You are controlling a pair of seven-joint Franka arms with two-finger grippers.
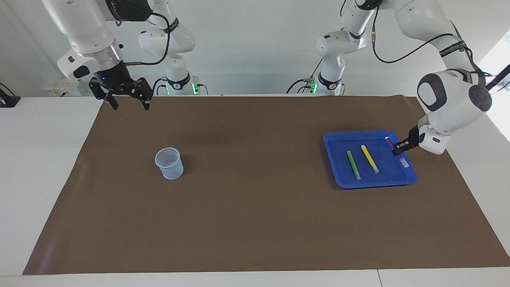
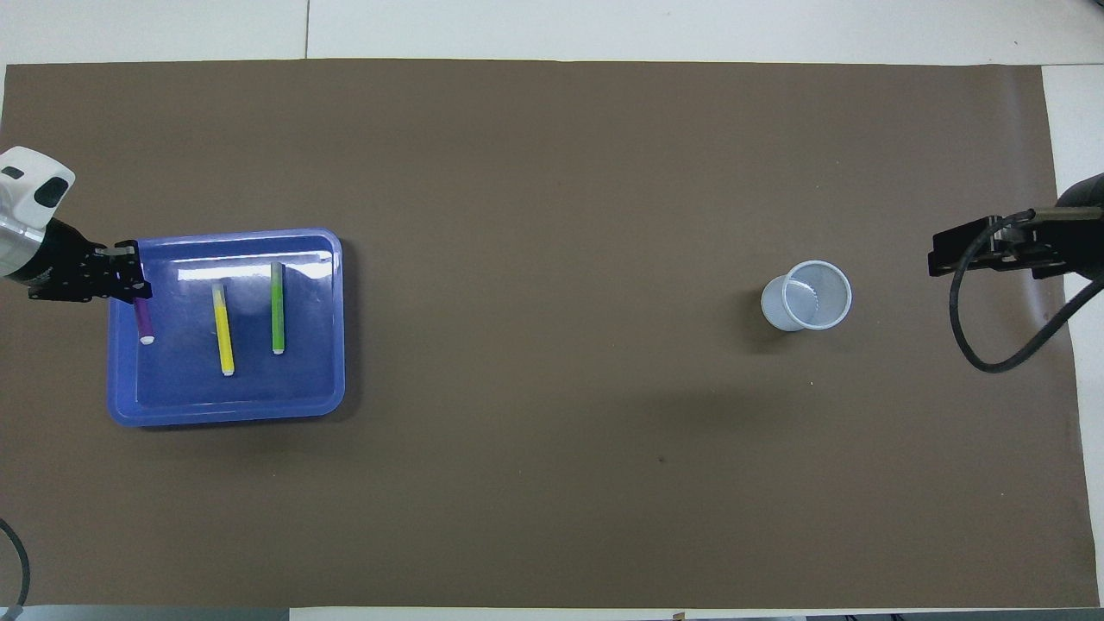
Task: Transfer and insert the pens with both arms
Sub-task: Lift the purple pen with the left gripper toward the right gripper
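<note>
A purple pen (image 1: pixel 397 152) hangs clamped in the left gripper (image 1: pixel 398 150), lifted over the edge of a blue tray (image 1: pixel 338 177) at the left arm's end of the table, its long axis slanting down and its whitish cap lowest. Yellow pen (image 1: pixel 369 158) and green pen (image 1: pixel 353 165) lie in the tray. The cup (image 1: pixel 169 162) stands well apart, far closer to the waiting right gripper (image 1: pixel 126 104), whose fingers are spread and empty.

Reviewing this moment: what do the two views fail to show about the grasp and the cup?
- Purple pen: where the left pincer grips it is covered by the pincer in the overhead view; in the facing view the contact is too small to read.
- Cup: its inside bottom is unreadable in the facing view.
- Right pincer: in the overhead view its arm is cut off by the edge.
</note>
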